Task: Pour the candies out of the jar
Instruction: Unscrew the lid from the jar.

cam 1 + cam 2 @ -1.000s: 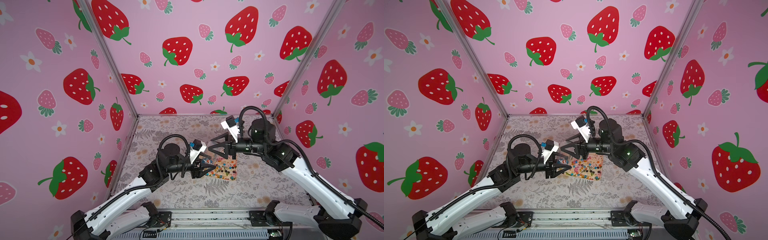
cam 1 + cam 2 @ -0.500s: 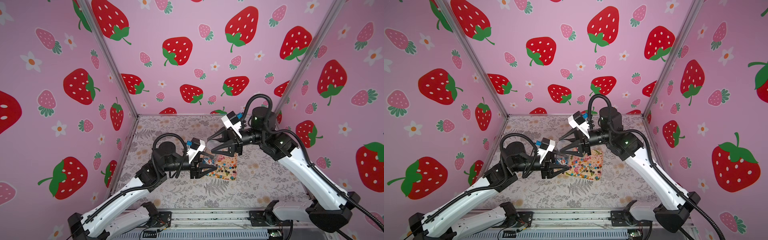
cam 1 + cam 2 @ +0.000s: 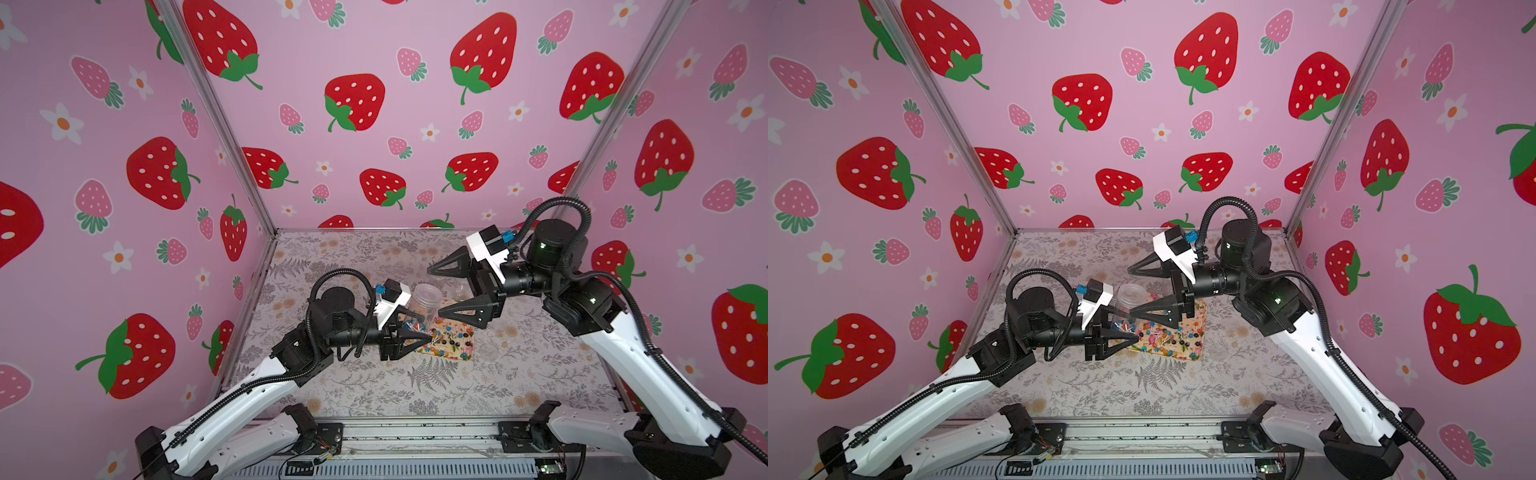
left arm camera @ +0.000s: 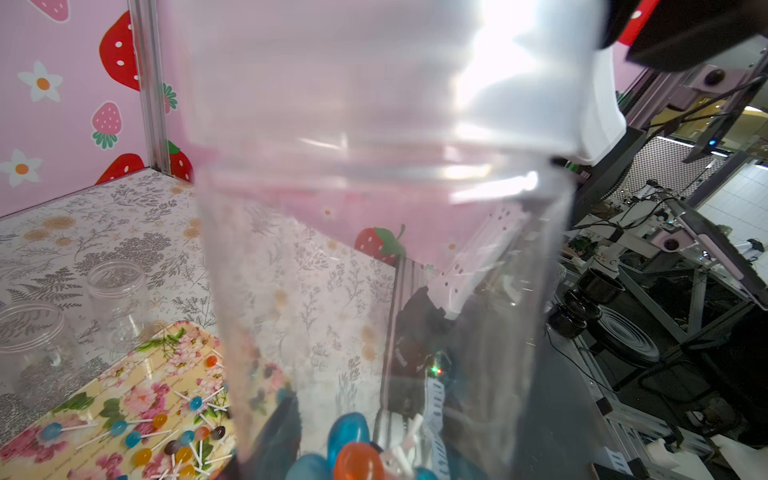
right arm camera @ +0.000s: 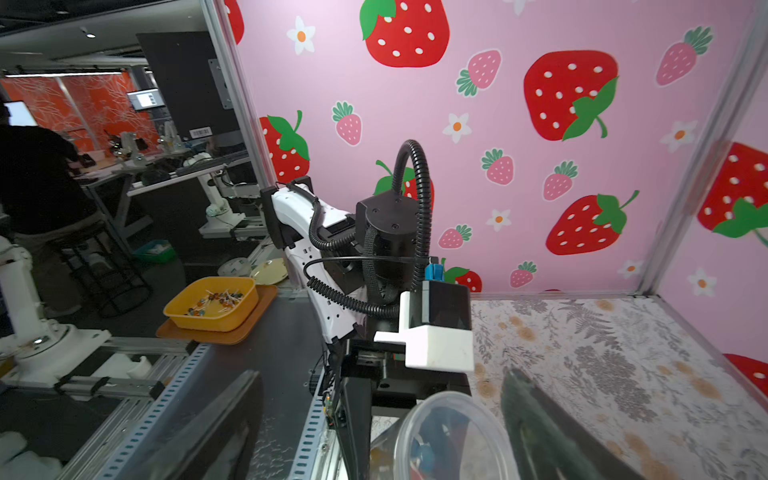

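Pink strawberry-print walls box in your fern-patterned tabletop, and both arms reach in from its near edge to meet around its middle. Your flowered tray lies there, set as the catch for whatever gets tipped out, and it is already strewn with candies. Two empty clear jars stand on the tabletop just beside the tray, toward the far edge, clear of the pour.

Your left claw is pressed in on the clear jar, with a finger on either side of its lower part. It keeps the jar at the tray's left end, so anything that drops should land on the tray. Whether the jar rests on the tray or hangs just above it I cannot tell. The jar sits close to upright, leaning a little. A small heap of candies lies in its low end by the fingers, so I judge this jar is not yet emptied. The mouth is at the upper end.

Your right claw is spread wide and holds nothing. It brackets the jar's upper round end, its lower fingertip just beside the jar's wall, though contact is unclear. It looks placed to grip and twist the lid at that end.
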Motion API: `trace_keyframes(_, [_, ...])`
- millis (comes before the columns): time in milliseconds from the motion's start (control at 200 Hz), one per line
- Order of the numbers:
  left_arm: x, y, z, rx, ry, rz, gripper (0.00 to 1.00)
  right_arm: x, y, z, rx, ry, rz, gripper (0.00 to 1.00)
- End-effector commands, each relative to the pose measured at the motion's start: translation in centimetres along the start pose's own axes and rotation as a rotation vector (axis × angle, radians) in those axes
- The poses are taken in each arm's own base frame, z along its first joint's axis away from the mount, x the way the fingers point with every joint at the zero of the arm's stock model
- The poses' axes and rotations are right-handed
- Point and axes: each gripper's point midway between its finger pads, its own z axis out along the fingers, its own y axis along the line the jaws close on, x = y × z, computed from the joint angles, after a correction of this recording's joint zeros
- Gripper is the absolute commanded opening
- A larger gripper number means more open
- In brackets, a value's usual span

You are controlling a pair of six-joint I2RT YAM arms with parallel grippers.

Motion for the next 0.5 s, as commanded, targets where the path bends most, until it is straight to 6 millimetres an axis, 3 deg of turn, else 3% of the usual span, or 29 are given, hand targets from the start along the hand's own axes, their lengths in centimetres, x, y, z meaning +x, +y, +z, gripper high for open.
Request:
trace_keyframes(0, [-1.0, 0.4, -0.6, -0.060, -0.047, 0.046, 0.51, 0.4, -3.0, -0.9, 0.212, 0.000, 0.130, 0.93])
trace_keyframes(210, [-1.0, 1.8, -0.7, -0.132, -0.042, 0.082, 0.51, 2.2, -6.1, -2.5, 0.471, 0.000, 0.372, 0.92])
trace_keyframes(495, [-0.3, 2.4, -0.2, -0.149, -0.002, 0.092, 0.51, 4.2, -6.2, -0.8, 0.543, 0.047, 0.429, 0.92])
